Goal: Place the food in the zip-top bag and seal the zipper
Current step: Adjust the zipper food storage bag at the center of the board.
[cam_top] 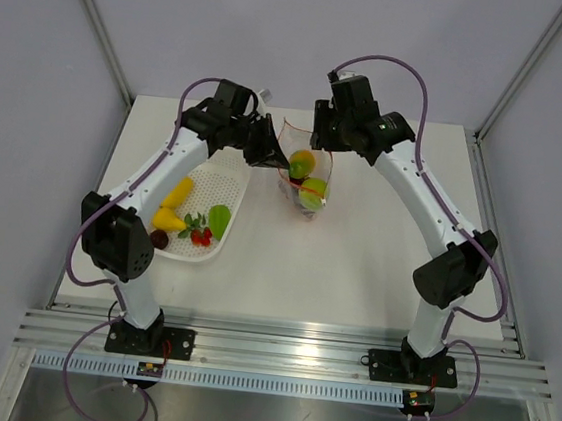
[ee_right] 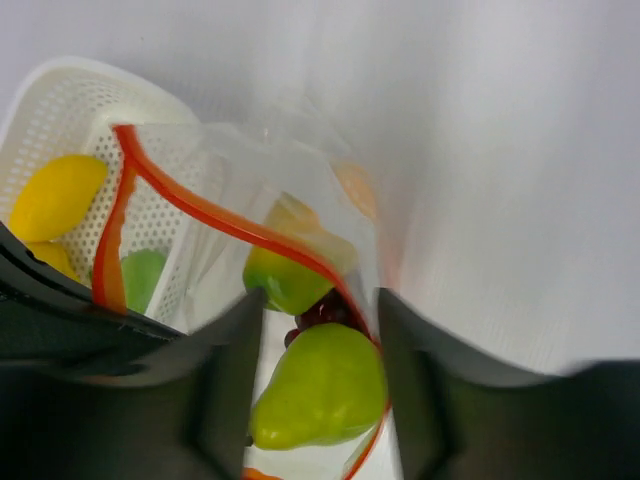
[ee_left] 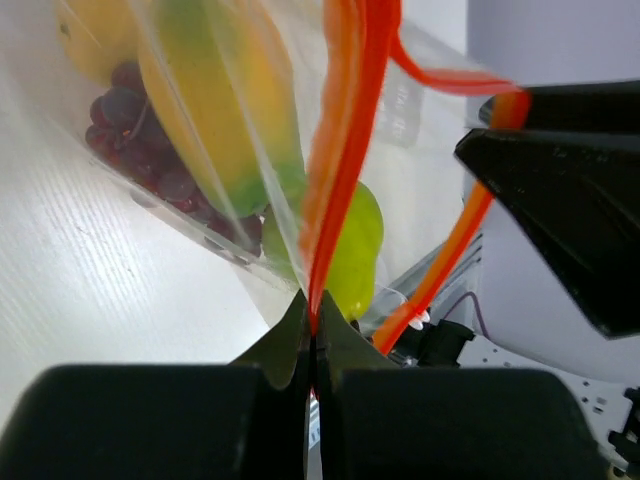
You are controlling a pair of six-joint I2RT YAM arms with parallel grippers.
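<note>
Overhead, a white perforated basket (cam_top: pixel 219 179) lies at 9 o'clock on the table (cam_top: pixel 355 269). It holds a banana (cam_top: pixel 177 193), a second yellow fruit (cam_top: pixel 167 221), a green piece (cam_top: pixel 219 219) and small red bits (cam_top: pixel 201 235).

At the basket's 1 o'clock end, the left gripper (cam_top: pixel 266 144) reaches toward the zip-top bag (cam_top: pixel 293 143). That arm's wrist camera shows what the overhead view hides: the fingertips are pressed together, pinching the red-orange zipper (ee_left: pixel 345 130) where it meets them, and dark grapes (ee_left: pixel 150 140) lie low in the bag.

The bag stands near 12 o'clock of the table's middle, mouth gaping. Inside are a yellow-green fruit (cam_top: pixel 302 162) and a green pear (cam_top: pixel 313 192).

The right gripper (cam_top: pixel 324 135) hangs at the bag's 1 o'clock. Its own camera looks straight into the mouth, fingers (ee_right: pixel 225 400) apart and gripping nothing, with the pear and grapes between them in the picture.

Bare table runs from 3 to 6 o'clock. Walls close in at the left, right and back edges.
</note>
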